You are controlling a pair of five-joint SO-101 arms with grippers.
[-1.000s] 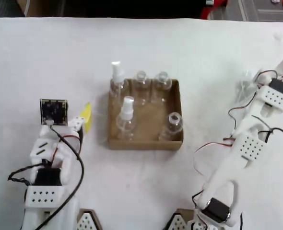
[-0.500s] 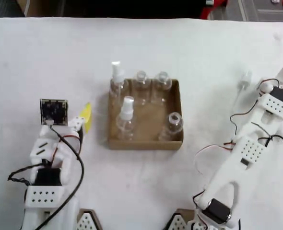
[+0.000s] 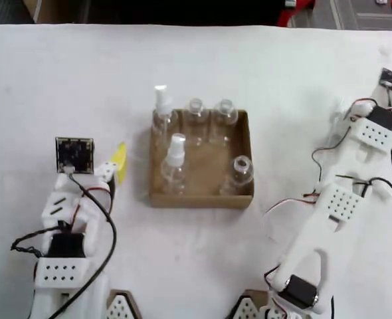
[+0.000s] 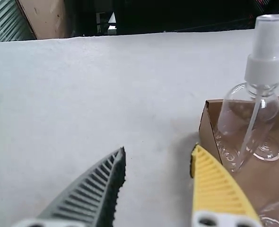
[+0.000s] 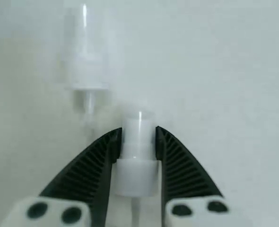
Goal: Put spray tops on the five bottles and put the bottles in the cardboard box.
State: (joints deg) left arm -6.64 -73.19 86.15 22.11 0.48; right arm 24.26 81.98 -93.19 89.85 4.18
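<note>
Right arm has swung slightly away from the table's right edge. Right gripper (image 5: 137, 137) pinches a spray top (image 5: 135, 177); second spray top (image 5: 86, 61) lies just beyond it. Left gripper (image 4: 157, 170) sits beside the cardboard box (image 3: 200, 197), jaws spread. Five bottles (image 3: 239, 174) stand in the box, two capped.

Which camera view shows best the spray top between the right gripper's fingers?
The right wrist view: the spray top is close up, clamped in the right gripper. In the high view it is a faint pale speck at that arm's tip.
</note>
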